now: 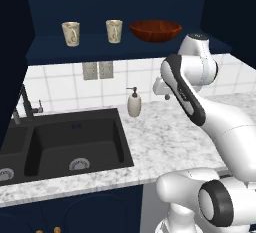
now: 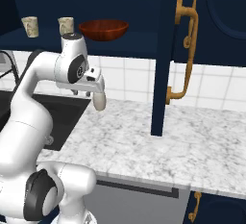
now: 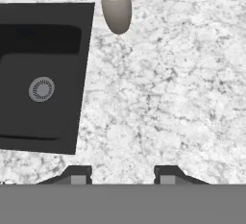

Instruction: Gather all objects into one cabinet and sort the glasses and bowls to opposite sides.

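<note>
The gripper (image 3: 122, 175) looks straight down on bare speckled counter, its two dark fingertips (image 3: 77, 175) standing apart with nothing between them: released and empty. Beyond them, toward the top of the hand view, the cream soap dispenser (image 3: 116, 6) stands by the dark sink (image 3: 41, 74) that occupies the left of the frame.

The task's things lie well above the jaws. In the upper part of the left base view, the open shelf of the navy wall cabinet (image 1: 60, 49) carries, left to right, one cream cup (image 1: 71, 33), a second cream cup (image 1: 114, 30), and the wide red-brown bowl (image 1: 155, 30) just right of it. The cabinet door (image 2: 166, 55) with its golden bar handle (image 2: 185, 45) hangs open, edge-on, at centre right of the right base view.

Judging from this, the hand must rise and tip forward to reach the shelf; cups and bowl already sit toward opposite ends. I cannot find the handled mug.
</note>
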Motion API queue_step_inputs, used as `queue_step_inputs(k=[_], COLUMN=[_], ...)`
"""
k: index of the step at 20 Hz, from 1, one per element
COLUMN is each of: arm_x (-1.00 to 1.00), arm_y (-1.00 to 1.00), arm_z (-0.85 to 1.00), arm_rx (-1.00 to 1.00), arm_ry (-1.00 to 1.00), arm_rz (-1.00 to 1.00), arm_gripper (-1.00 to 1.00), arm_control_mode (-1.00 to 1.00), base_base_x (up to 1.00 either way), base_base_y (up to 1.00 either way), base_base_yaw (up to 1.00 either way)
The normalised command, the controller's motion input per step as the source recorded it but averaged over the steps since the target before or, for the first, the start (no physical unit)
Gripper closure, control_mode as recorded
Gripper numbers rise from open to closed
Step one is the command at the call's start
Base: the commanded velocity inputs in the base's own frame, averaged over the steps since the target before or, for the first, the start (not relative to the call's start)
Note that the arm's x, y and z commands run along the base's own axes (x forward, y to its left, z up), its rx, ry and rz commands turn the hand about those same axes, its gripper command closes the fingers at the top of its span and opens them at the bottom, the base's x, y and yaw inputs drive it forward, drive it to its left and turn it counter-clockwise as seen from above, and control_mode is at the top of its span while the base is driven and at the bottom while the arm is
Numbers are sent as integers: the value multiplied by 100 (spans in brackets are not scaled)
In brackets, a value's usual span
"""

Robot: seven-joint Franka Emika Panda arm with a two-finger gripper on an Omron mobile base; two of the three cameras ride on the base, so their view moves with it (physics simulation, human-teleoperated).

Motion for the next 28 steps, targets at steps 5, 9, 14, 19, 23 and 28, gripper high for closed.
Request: queue_step_inputs(k=[5,9,14,19,23,28], arm_x=[0,-39,-77,-59,-81,-87], arm_y=[0,-3,-5,-15,-8,0], arm_z=[0,6,79,92,66,28], arm_rx=[1,-3,-11,-1,0,0], arm_ry=[0,-9,-35,-34,-33,-25], arm_rz=[0,0,0,0,0,0], arm_gripper=[-100,-100,-100,-100,-100,-100], arm_control_mode=[-100,-100,-100,-100,-100,-100], base_base_x=[0,0,0,0,0,0], base_base_y=[0,0,0,0,0,0], base_base_yaw=[0,0,0,0,0,0])
